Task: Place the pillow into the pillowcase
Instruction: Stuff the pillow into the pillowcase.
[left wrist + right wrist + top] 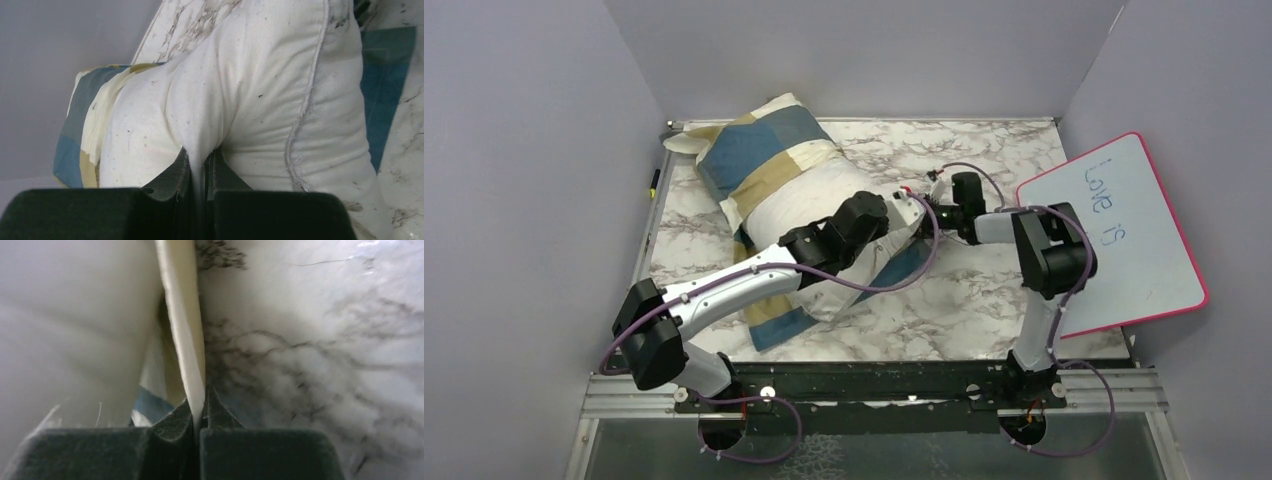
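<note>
Top view: the pillow [824,195] lies diagonally on the marble table [984,290]. Its far end is inside the pillowcase [759,150]; the near half is bare white, with blue cloth spread flat under it. The left arm [744,280] reaches across the bare half. The right arm [1049,250] bends in from the right, and the two wrists meet at the pillow's right edge. A pink-rimmed whiteboard [1124,230] lies at the table's right side.

Left wrist view: the left gripper [199,160] has its jaws together on a pinched ridge of white pillow fabric — the seam runs just to the right.

Right wrist view: the right gripper [199,412] is clamped on a thin cream strip, apparently the pillowcase rim. The pillow bulks to the left and bare marble lies to the right.
</note>
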You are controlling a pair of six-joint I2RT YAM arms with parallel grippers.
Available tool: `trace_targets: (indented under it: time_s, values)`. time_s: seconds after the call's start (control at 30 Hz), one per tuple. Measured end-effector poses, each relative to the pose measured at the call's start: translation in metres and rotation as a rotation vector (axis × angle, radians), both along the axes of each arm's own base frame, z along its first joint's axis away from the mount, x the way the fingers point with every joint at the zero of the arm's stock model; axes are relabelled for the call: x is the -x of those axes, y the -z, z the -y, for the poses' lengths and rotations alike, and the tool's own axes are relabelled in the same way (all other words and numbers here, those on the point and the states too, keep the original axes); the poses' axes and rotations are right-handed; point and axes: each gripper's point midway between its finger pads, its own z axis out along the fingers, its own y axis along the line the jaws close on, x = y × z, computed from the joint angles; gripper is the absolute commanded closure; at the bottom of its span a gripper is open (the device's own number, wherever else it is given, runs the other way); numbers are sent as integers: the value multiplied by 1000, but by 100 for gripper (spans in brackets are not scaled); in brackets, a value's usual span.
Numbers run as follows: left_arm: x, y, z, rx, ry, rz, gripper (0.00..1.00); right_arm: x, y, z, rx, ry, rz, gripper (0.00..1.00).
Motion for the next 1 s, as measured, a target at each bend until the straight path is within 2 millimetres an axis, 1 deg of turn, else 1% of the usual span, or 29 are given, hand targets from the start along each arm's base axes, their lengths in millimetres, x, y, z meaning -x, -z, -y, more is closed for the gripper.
trace_targets:
  time_s: [0.03,0.07,0.1,0.13,0.2,0.23,0.27,0.3,0.33,0.4,0.53,0.6,0.67,0.7,0.73,0.8,0.87,0.9,0.97,1.0]
  values:
    - [-4,3,-5,-1,-14,-2,100,6,-8,2,6,-3,-21,100]
    - [-7,7,-9,-3,-26,-5,100,11,-21,4,12,0,-24,100]
    - [-13,12,-16,-3,-44,-13,100,17,-39,6,14,5,-10,100]
    - [-17,17,-22,-4,-58,-21,100,23,-61,9,13,12,27,100]
    - [-26,23,-34,11,-87,-24,100,35,-103,11,2,12,125,100]
    - [-29,24,-39,26,-95,-25,100,40,-116,13,2,14,159,100]
    - [-32,23,-44,41,-102,-24,100,45,-123,16,10,18,176,100]
    - [-35,22,-47,60,-103,-21,100,48,-125,20,21,24,176,100]
    - [-38,20,-51,79,-103,-16,100,52,-122,23,34,30,162,100]
    - [-44,21,-58,96,-111,-11,100,59,-110,29,64,44,116,100]
    - [-51,42,-72,70,-121,-27,100,76,-89,36,92,57,60,100]
    - [-52,53,-72,51,-113,-32,100,85,-76,38,90,59,44,100]
    - [-54,60,-69,42,-103,-35,100,93,-63,40,91,66,28,100]
    - [-56,63,-67,40,-97,-38,100,96,-57,41,92,71,24,97]
    - [-57,65,-65,42,-90,-41,99,98,-52,42,95,76,19,90]
    - [-56,67,-60,52,-71,-50,83,100,-47,43,101,81,16,76]
    - [-54,68,-54,79,-54,-70,63,100,-44,45,126,82,1,65]
    - [-53,68,-53,90,-51,-80,56,98,-43,48,147,89,-2,60]
    - [-51,68,-53,112,-53,-114,48,88,-47,53,197,111,13,53]
    - [-49,68,-53,131,-56,-132,44,80,-52,56,223,128,37,51]
